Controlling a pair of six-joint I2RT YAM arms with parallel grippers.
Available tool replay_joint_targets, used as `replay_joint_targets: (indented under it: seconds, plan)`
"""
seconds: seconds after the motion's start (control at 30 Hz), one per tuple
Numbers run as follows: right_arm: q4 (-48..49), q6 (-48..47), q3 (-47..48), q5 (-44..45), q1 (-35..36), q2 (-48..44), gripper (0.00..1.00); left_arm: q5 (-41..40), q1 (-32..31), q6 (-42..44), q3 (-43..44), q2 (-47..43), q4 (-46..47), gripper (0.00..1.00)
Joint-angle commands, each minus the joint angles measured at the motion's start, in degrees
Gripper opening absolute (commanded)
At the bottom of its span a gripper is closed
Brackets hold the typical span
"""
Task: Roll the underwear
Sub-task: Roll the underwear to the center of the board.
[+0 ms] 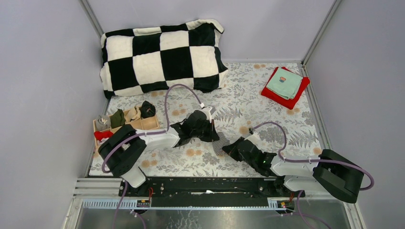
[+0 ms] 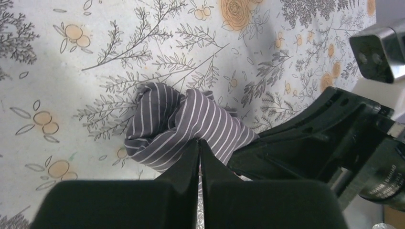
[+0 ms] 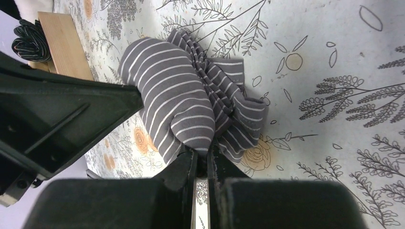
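Note:
A grey underwear with pale stripes [image 1: 220,141] lies bunched on the flowered sheet between my two grippers. In the left wrist view it [image 2: 181,121] is a crumpled roll, and my left gripper [image 2: 199,144] is shut on its near edge. In the right wrist view it [image 3: 186,95] is a thick fold, and my right gripper [image 3: 201,155] is shut on its near end. In the top view the left gripper [image 1: 213,135] and the right gripper [image 1: 229,146] meet at the cloth. A black pinstriped underwear [image 1: 147,109] sits rolled in the wooden tray; it also shows in the right wrist view [image 3: 28,40].
The wooden tray [image 1: 152,125] with several rolled cloths stands at the left. A black-and-white checked pillow [image 1: 162,57] lies at the back. A red cloth [image 1: 279,95] with a teal cloth [image 1: 284,83] on it lies at the back right. Grey walls close in both sides.

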Motion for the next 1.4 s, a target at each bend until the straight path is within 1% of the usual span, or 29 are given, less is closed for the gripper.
replay_joint_targets:
  seconds: [0.0,0.13,0.17,0.2,0.3,0.4,0.5,0.57,0.63,0.73,0.8,0.9,0.97,1.07,1.13,1.27,1.37]
  plan:
    - [-9.2,-2.8,-0.8,3.2,-0.6,-1.1,0.05,-0.3,-0.2,1.7,2.4,4.3,3.7,0.02]
    - [-11.3,-6.0,-0.1,2.4,-0.7,-3.1,0.20,-0.2,-0.4,1.7,2.5,7.1,4.4,0.01]
    - [-12.5,-6.4,0.3,2.2,-0.6,-3.9,0.23,-0.2,-0.4,1.6,2.4,7.6,4.5,0.01]
    - [-13.7,-6.8,0.8,2.0,-0.6,-4.8,0.28,-0.1,-0.6,1.6,2.2,8.1,4.7,0.00]
    - [-18.1,-8.5,2.2,1.9,-0.7,-8.3,0.38,-0.1,-0.9,1.6,1.6,9.0,5.1,0.00]
    - [-24.4,-10.5,4.8,2.7,-0.6,-13.0,0.44,0.0,-1.1,1.8,1.1,9.5,5.4,0.00]
    - [-32.7,-13.0,7.9,4.9,-0.7,-18.0,0.49,-0.1,-1.2,1.9,1.0,9.7,5.4,0.00]
    - [-37.2,-16.3,10.1,6.3,-0.7,-20.7,0.52,-0.2,-1.2,2.1,0.8,9.5,5.4,0.00]
    - [-39.7,-20.0,12.3,5.4,-1.4,-22.0,0.56,-0.3,-1.3,2.2,0.5,9.4,5.3,0.00]
    - [-41.2,-24.1,14.6,0.3,-5.1,-21.2,0.67,-0.4,-1.3,2.3,-0.2,9.0,5.4,0.00]
    - [-40.7,-26.4,15.4,-5.0,-9.2,-19.9,0.71,-0.5,-1.3,2.3,-0.6,8.7,5.4,0.00]
    - [-37.8,-30.2,16.3,-15.5,-16.5,-16.5,0.75,-0.7,-1.4,2.2,-1.4,8.0,5.6,0.00]
    - [-35.1,-32.4,17.3,-23.3,-21.2,-13.0,0.76,-0.8,-1.4,2.1,-2.1,7.6,6.0,0.00]
    - [-31.8,-35.5,19.7,-32.9,-26.4,-5.9,0.77,-0.8,-1.4,2.0,-2.7,7.3,6.4,0.00]
    - [-31.0,-37.4,21.8,-37.2,-28.8,-1.4,0.78,-0.8,-1.5,2.0,-2.8,7.4,6.4,0.00]
    - [-27.4,-40.4,23.8,-41.7,-30.8,5.1,0.80,-0.9,-1.7,2.0,-2.7,7.6,6.5,0.00]
    - [-27.2,-42.5,25.2,-45.6,-31.7,9.2,0.80,-0.9,-1.8,2.1,-2.7,7.8,6.4,0.00]
